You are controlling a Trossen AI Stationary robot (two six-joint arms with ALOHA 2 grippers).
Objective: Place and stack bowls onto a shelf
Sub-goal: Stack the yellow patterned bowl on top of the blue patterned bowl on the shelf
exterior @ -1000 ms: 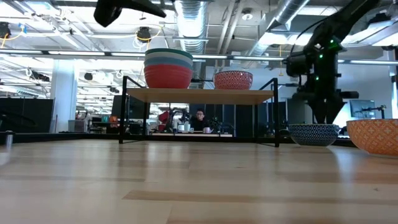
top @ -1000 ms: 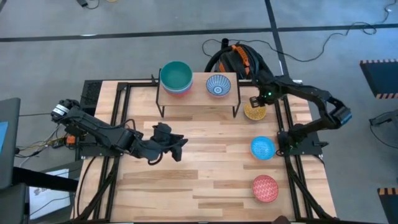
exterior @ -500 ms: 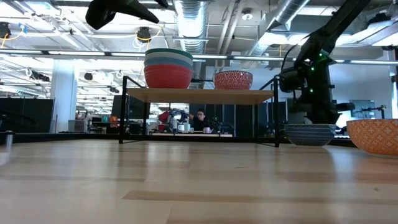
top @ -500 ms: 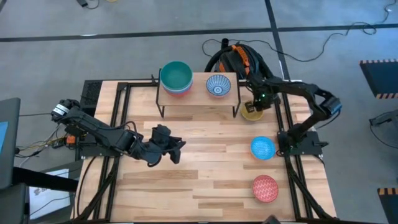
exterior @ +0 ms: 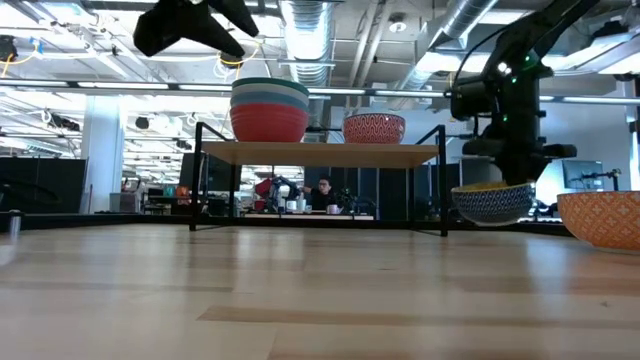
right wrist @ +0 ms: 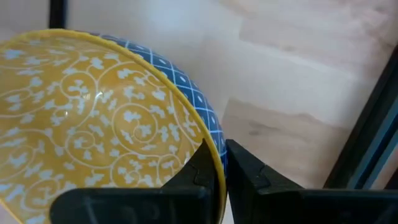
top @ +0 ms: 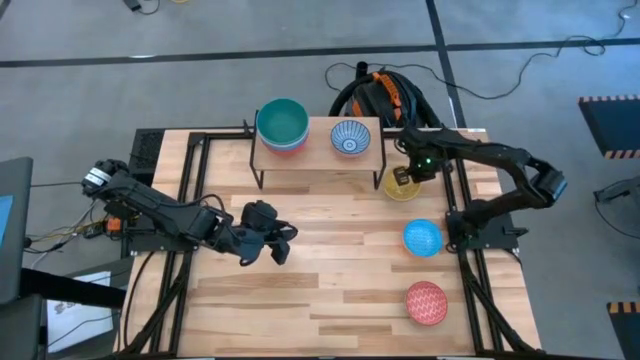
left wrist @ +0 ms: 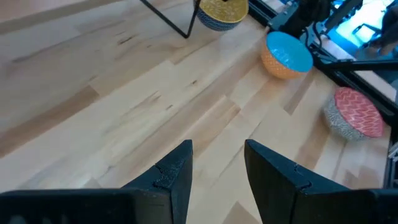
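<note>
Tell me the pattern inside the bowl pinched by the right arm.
White scrollwork on yellow inside the bowl, best seen in the right wrist view.

The shelf (top: 318,152) stands at the back of the bench (top: 320,290). On it sit a stack of bowls (top: 282,125) at the left and one bowl (top: 351,137) at the right. Just right of the shelf, the right gripper (top: 402,176) holds a bowl (top: 401,186) by its rim. Two more bowls (top: 422,238) (top: 426,303) lie nearer the front on the right. The left gripper (top: 281,245) hangs over the bench's middle.
</note>
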